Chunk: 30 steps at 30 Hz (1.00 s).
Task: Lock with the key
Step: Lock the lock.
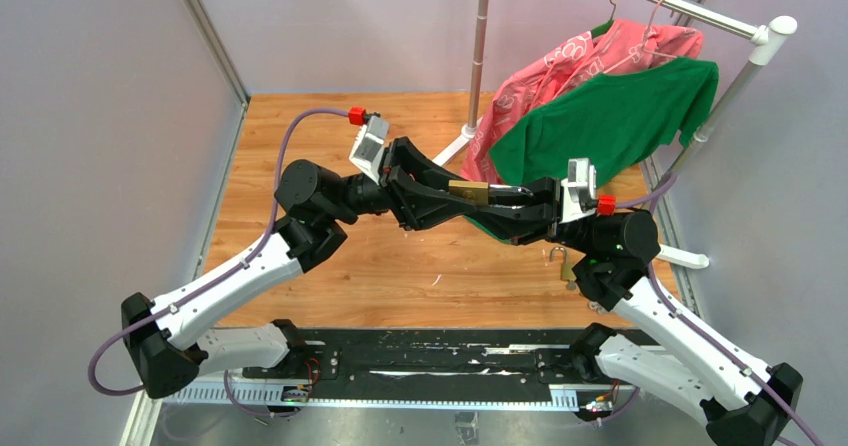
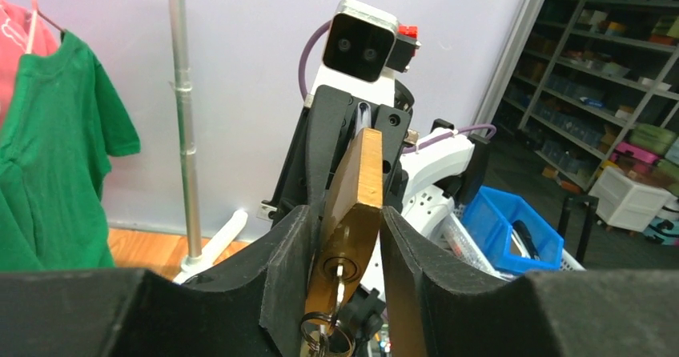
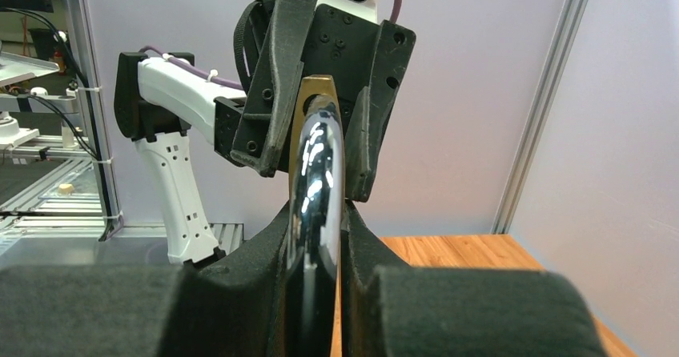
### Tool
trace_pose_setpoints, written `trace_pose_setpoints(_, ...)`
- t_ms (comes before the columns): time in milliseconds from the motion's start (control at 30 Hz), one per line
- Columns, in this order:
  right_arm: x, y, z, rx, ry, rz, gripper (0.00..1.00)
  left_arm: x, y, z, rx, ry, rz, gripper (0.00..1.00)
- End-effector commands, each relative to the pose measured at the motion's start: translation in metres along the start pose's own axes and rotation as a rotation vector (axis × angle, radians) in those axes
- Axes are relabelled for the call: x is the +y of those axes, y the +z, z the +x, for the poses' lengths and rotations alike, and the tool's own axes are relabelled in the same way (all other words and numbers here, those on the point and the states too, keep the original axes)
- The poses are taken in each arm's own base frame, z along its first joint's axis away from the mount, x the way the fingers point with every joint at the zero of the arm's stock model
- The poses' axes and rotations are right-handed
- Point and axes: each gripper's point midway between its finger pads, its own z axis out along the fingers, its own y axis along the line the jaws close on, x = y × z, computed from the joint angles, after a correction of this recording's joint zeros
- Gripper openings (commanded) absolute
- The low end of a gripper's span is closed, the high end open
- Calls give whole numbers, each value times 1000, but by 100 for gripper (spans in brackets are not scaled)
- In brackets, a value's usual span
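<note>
1. Here, left gripper (image 2: 350, 214): its two black fingers (image 2: 288, 265) flank the lower body of the brass padlock (image 2: 362, 173), one on each flat face; whether they press on it or merely stand beside it cannot be told.
2. Key (image 2: 341, 275): seated in the keyhole at the padlock's end nearest the left gripper's palm, low between the two fingers; a key ring (image 2: 324, 337) hangs just beneath it.
3. Right gripper (image 3: 318, 213): closed on the padlock's chrome shackle (image 3: 320, 153), which stands edge-on between its fingertips; the brass body lies just beyond those tips, on the side away from the right wrist.
4. Overhead view: the two grippers meet tip to tip; the padlock spans the gap between them, held above the wooden table (image 1: 400, 266).
5. Background: beyond the right gripper, a green shirt (image 1: 610, 116) and a pink garment (image 1: 570, 61) hang from a rail (image 1: 725, 21).
</note>
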Motion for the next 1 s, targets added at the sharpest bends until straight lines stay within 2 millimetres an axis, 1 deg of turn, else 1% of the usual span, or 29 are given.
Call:
trace_pose_setpoints(0,4,3,-46,-132,-93,3,0,-11,9,-19,-56,31,39,40)
trace_pose_setpoints(100,3,3,-48,-135,-95,7,0,-12,10,-19,-59,37,44,37)
trace_pose_setpoints(267,1,4,-46,-129,-94,14,0,-14,12,-15,-52,38,51,35)
trace_pose_setpoints(300,1,4,-46,-126,-91,14,0,-15,12,-14,-50,39,56,33)
trace_pose_setpoints(333,1,5,-45,-122,-89,13,0,-16,13,-14,-49,42,61,28)
trace_pose_setpoints(367,0,5,-44,-119,-85,13,0,-17,13,-15,-49,44,64,20)
trace_pose_setpoints(400,0,5,-43,-117,-82,13,0,-16,14,-14,-48,44,65,9)
trace_pose_setpoints(433,0,5,-43,-116,-80,13,0,-17,14,-15,-49,45,66,0)
trace_pose_setpoints(633,-2,5,-36,-83,-66,24,0,-16,12,-16,-53,51,53,0)
trace_pose_setpoints(667,-2,5,-33,-67,-62,20,0,-15,12,-16,-54,49,46,0)
trace_pose_setpoints(700,-3,4,-25,-27,-47,24,0,-15,12,-16,-55,51,43,0)
trace_pose_setpoints(733,-2,4,-27,-12,-53,21,5,-15,11,-17,-56,56,42,0)
trace_pose_setpoints(800,-1,0,-16,84,-67,15,44,-19,10,-18,-52,76,60,0)
trace_pose_setpoints(833,1,-7,-4,163,-52,19,73,-24,9,-19,-48,92,79,0)
trace_pose_setpoints(867,2,-11,-3,206,-60,22,85,-28,8,-20,-41,104,94,0)
trace_pose_setpoints(900,3,-18,0,245,-75,36,86,-30,7,-20,-35,117,104,0)
trace_pose_setpoints(967,3,-32,-2,295,-109,72,88,-36,3,-20,-23,141,128,0)
